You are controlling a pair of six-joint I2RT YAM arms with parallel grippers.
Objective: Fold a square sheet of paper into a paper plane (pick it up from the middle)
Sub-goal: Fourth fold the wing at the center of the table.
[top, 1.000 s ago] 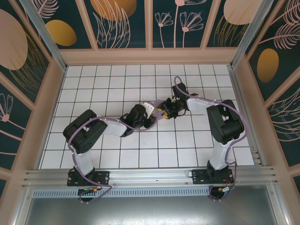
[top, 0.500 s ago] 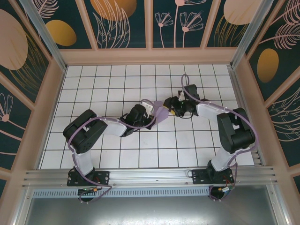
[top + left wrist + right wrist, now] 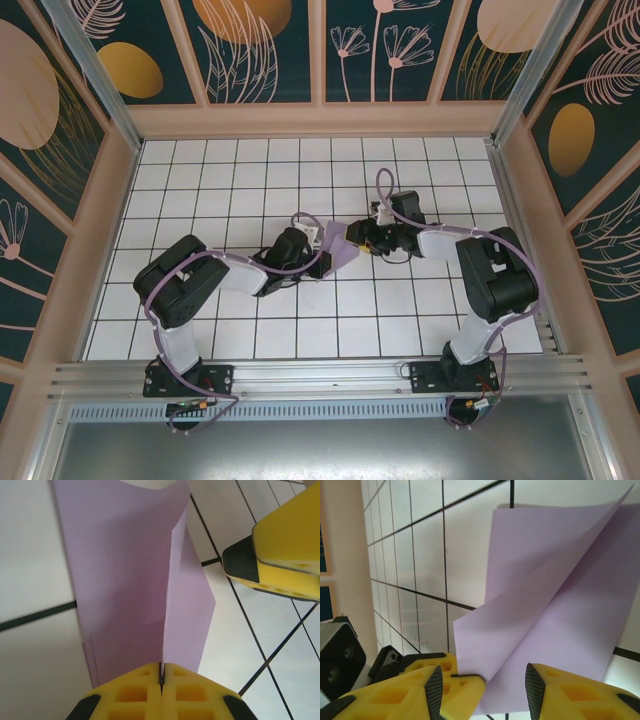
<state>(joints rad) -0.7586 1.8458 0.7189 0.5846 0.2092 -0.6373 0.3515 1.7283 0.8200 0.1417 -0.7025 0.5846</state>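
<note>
- left fingers (image 3: 131,692) are pinched fully shut on the edge of the lilac sheet of paper (image 3: 125,580) (already folded over on itself), holding it over the middle of the white tiled tabletop (image 3: 220,200)
- right fingers (image 3: 570,692) stand apart, gripping nothing, with the paper's lower edge between them
- vs a second ago: the paper was curled up between both arms, now it fans out flatter, and the right elbow has swung out to the right

White tiled surface (image 3: 210,180), dark grid lines, fills centre of top view. Dark teal wall panels (image 3: 385,50) with peach leaf and flower prints and orange ovals along upper, left and right edges. Aluminium rail (image 3: 320,372) crosses lower frame; grey metal sheet (image 3: 320,445) beneath.
</note>
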